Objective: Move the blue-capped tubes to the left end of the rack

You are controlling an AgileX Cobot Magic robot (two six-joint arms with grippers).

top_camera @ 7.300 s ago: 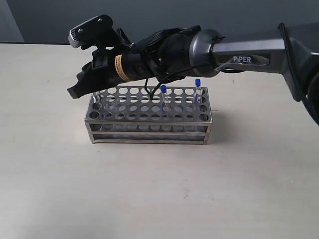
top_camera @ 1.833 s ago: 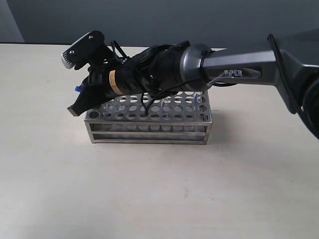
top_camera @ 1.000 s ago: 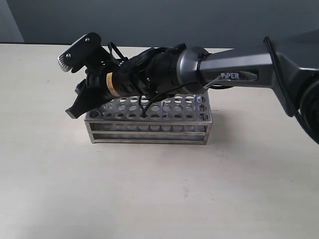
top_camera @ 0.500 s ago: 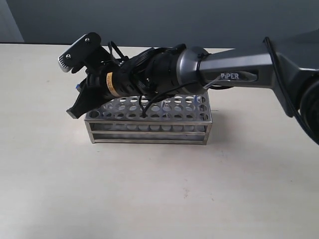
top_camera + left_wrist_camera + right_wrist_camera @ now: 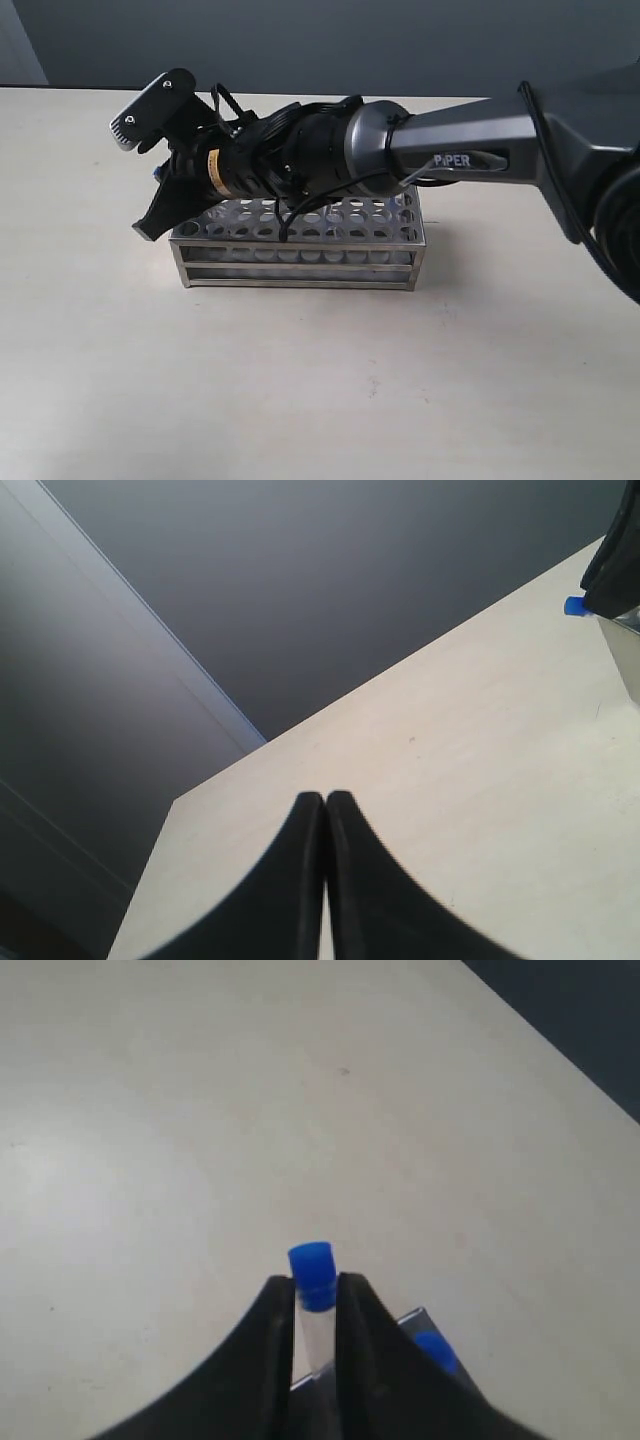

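**Blue-capped tube (image 5: 315, 1310) held at the left end of the rack (image 5: 300, 262)**

We see the right gripper (image 5: 316, 1295) closed on the blue-capped tube just under its cap, with the cap standing clear above the fingertips. We judge the hold is that high so the glass below is free to go down into a hole and the fingers do not foul the top plate. The arm reaches across the whole rack from the right. That puts the gripper over the left end, where the task wants the tubes. In the exterior view only a speck of blue shows beside the gripper there.

The left gripper (image 5: 325, 802) has its jaws pressed together with nothing between them. It hangs over the table (image 5: 300, 390), well apart from the rack, which we take as a way of leaving room for the reaching arm.

Much is hidden. The fingers cover the lower part of the tube, so we cannot tell whether its foot is already in a hole or hangs above the plate. A second blue cap (image 5: 435, 1352) shows by the rack's corner in the right wrist view, apparently on a tube seated nearby. Which hole it sits in we cannot make out. The arm covers the back of the top plate in the exterior view, so the other tubes are mostly out of sight, but one stands at the right end
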